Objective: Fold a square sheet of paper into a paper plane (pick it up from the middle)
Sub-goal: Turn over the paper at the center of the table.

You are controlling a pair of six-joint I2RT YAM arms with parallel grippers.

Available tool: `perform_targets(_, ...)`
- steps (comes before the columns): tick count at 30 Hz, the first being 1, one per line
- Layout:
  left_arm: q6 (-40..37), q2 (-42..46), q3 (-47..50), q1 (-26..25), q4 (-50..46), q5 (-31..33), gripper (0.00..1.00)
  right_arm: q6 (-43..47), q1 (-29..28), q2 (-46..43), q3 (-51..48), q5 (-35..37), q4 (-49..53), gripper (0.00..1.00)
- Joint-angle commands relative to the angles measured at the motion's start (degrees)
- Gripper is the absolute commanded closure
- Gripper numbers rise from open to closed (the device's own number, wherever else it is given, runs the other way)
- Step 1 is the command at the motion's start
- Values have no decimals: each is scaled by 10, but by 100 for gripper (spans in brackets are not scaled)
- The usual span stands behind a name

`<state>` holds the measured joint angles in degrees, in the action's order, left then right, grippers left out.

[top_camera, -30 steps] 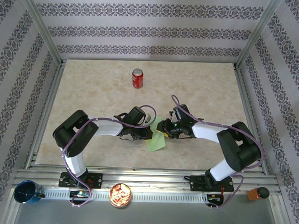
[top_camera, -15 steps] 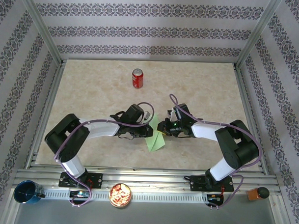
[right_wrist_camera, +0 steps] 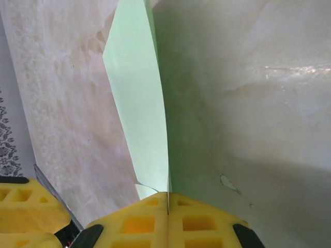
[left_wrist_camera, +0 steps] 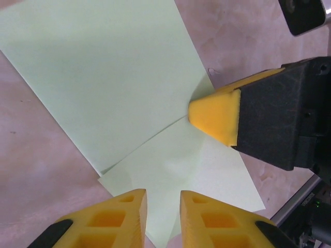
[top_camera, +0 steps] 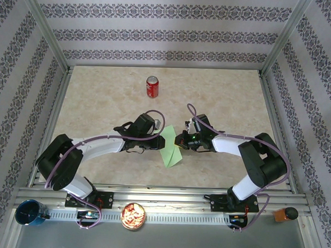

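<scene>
Pinching hard at mid-table, the right gripper (right_wrist_camera: pixel 168 196) presses its yellow fingers flat together on the right edge of the square sheet of paper (right_wrist_camera: pixel 137 103). That is a firm grip, and the light-green sheet rises away from the seam as a curved flap. From above, the sheet (top_camera: pixel 172 152) lies on the table (top_camera: pixel 226 99) between the two arms, partly folded, with a pointed corner toward the near side. The left gripper (left_wrist_camera: pixel 162 196) hovers just over the sheet's left side, its jaws only a slit apart and nothing clamped between them. A red can (top_camera: pixel 151 86) stands well apart, toward the far side.
</scene>
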<state>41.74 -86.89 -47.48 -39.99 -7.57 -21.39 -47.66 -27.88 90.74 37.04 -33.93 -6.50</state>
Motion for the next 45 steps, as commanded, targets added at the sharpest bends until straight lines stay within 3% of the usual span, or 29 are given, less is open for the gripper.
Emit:
perform_targets(1, -20, 11, -13, 8, -33, 23, 76, 29, -2, -42, 21, 8, 40, 99)
perform_targets(10, -46, 2, -40, 10, -55, 38, 71, 94, -7, -118, 71, 129, 251, 99)
perform_targets(16, -58, 6, -41, 22, -39, 36, 67, 139, -27, -147, 124, 250, 387, 99)
perform_targets(24, -51, 45, -1, 61, -21, 22, 66, 190, -95, -105, 254, 444, 574, 100)
perform_targets(29, -50, 98, 42, 97, -25, 20, 66, 154, -118, -61, 317, 595, 665, 100)
perform_targets(35, -53, 156, 77, 119, -47, 33, 64, 143, -142, -14, 350, 683, 694, 100)
perform_targets(45, -20, 262, 115, 157, -112, 120, 66, 103, -226, 148, 419, 708, 681, 99)
